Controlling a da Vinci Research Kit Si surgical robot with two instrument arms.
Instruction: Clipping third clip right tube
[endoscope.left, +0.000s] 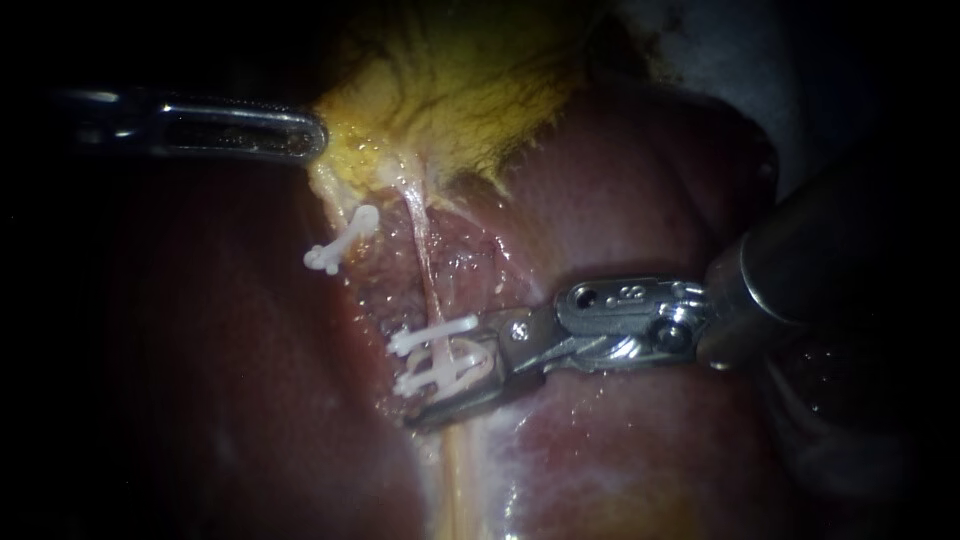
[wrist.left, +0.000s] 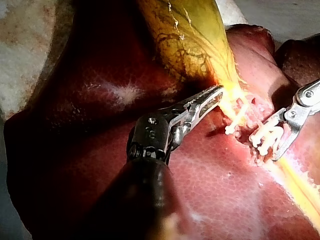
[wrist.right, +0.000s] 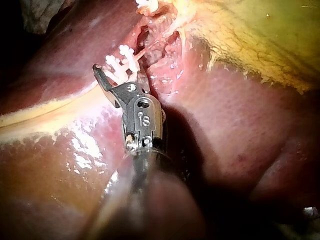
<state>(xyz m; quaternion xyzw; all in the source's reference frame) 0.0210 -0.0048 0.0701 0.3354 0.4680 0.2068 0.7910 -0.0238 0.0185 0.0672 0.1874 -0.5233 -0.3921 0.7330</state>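
Straddling right tube, right instrument end effector clamps clip; left instrument seemingly grips gallbladder.

Thin pale right tube bears white clips low down.

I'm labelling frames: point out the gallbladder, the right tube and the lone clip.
gallbladder (endoscope.left: 460, 90), endoscope view, middle of its yellow wall.
right tube (endoscope.left: 425, 255), endoscope view, its bare middle stretch.
lone clip (endoscope.left: 342, 240), endoscope view, its middle.
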